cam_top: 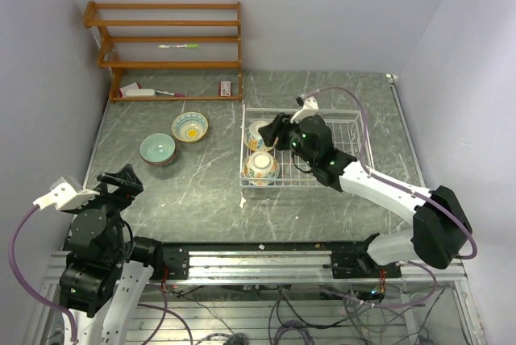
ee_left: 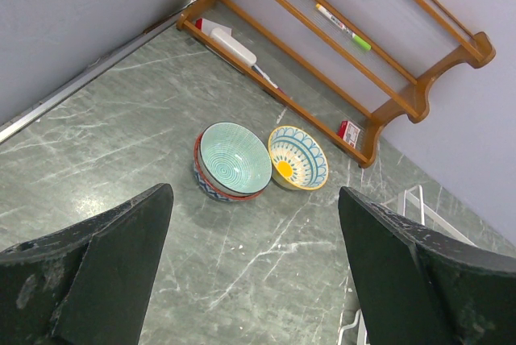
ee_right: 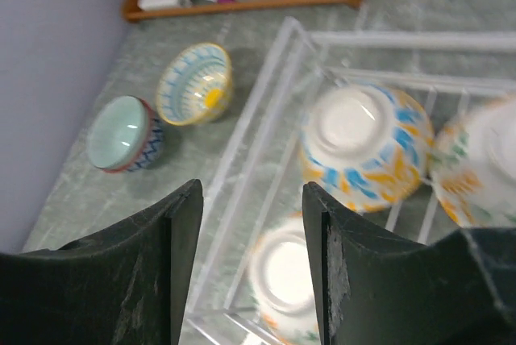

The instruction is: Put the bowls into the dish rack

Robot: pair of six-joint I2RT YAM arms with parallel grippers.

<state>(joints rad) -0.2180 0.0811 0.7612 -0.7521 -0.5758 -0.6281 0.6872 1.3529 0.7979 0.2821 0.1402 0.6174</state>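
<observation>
The dish rack [cam_top: 348,111], a white wire basket, holds upturned floral bowls: one at its near-left corner [cam_top: 260,167] and one behind it [cam_top: 256,134]. My right gripper [cam_top: 272,137] hovers over these, jaws apart with nothing between them. In the right wrist view a blurred upturned bowl [ee_right: 284,276] lies below the gap of the gripper [ee_right: 251,192], with a blue-and-yellow one [ee_right: 363,147] and a third [ee_right: 480,160] further in. On the table a pale teal bowl [ee_left: 235,157] sits nested in a reddish one, beside a yellow-and-blue bowl [ee_left: 298,157]. My left gripper [ee_left: 254,192] is open, well short of them.
A brown wooden shelf unit [cam_top: 169,39] stands at the back left against the wall, with a pen and small items on it. The rack's corner [ee_left: 413,198] shows at the right of the left wrist view. Walls close in on the left and the back.
</observation>
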